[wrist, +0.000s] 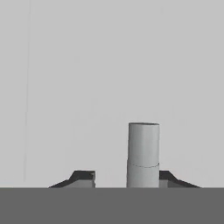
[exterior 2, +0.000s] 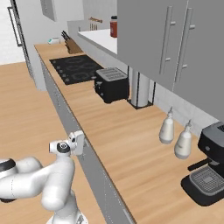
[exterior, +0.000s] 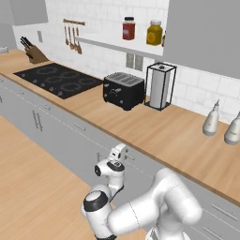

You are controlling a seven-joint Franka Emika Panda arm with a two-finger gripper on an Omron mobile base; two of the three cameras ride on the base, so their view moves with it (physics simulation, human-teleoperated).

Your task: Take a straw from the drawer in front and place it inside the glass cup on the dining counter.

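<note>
My gripper [exterior: 121, 151] [exterior 2: 78, 142] is pressed up against the light grey drawer [exterior: 140, 164] front under the wall-side worktop. In the hand view the drawer [wrist: 109, 78] front is a flat grey face, and its metal bar handle [wrist: 143, 151] stands between my fingertips [wrist: 85, 176]. The right fingertip lies against the bar, while a gap shows between the bar and the left one, so the gripper [wrist: 127, 176] is open around the handle. The drawer is closed, and the straw is hidden. The glass cup and the dining counter are out of view.
On the wooden worktop [exterior: 140, 126] stand a black toaster [exterior: 123, 90], a paper towel holder [exterior: 160, 86], a black cooktop [exterior: 58, 79], a knife block [exterior: 33, 52] and two soap dispensers [exterior: 211, 119]. A coffee machine [exterior 2: 210, 166] sits at the right. Other grey drawers [exterior: 37, 119] flank the drawer.
</note>
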